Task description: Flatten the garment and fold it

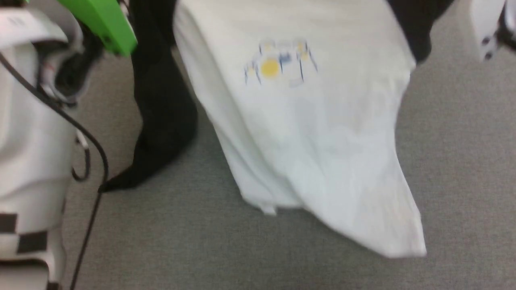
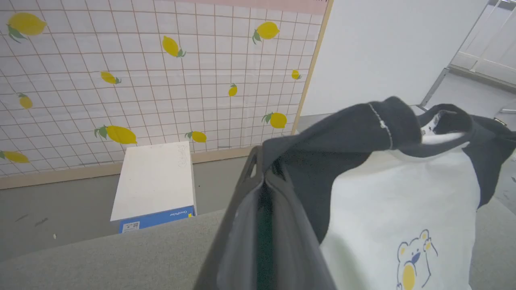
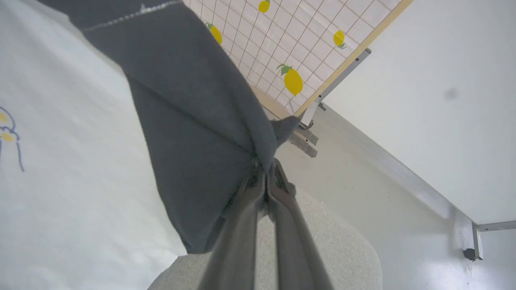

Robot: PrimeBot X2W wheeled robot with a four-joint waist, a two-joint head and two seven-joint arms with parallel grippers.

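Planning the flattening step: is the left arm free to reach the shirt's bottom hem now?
Probably not. The left end effector is shut on the garment at its black shoulder, holding it up, while the hem hangs well below.

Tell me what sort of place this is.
Probably a robot lab or staged test room, not a home: a freestanding lemon-print backdrop, a plain white partition, and a grey felt worktop under the shirt.

The garment is white with black sleeves and a yellow-and-blue bear print; the gridded panel has yellow lemons
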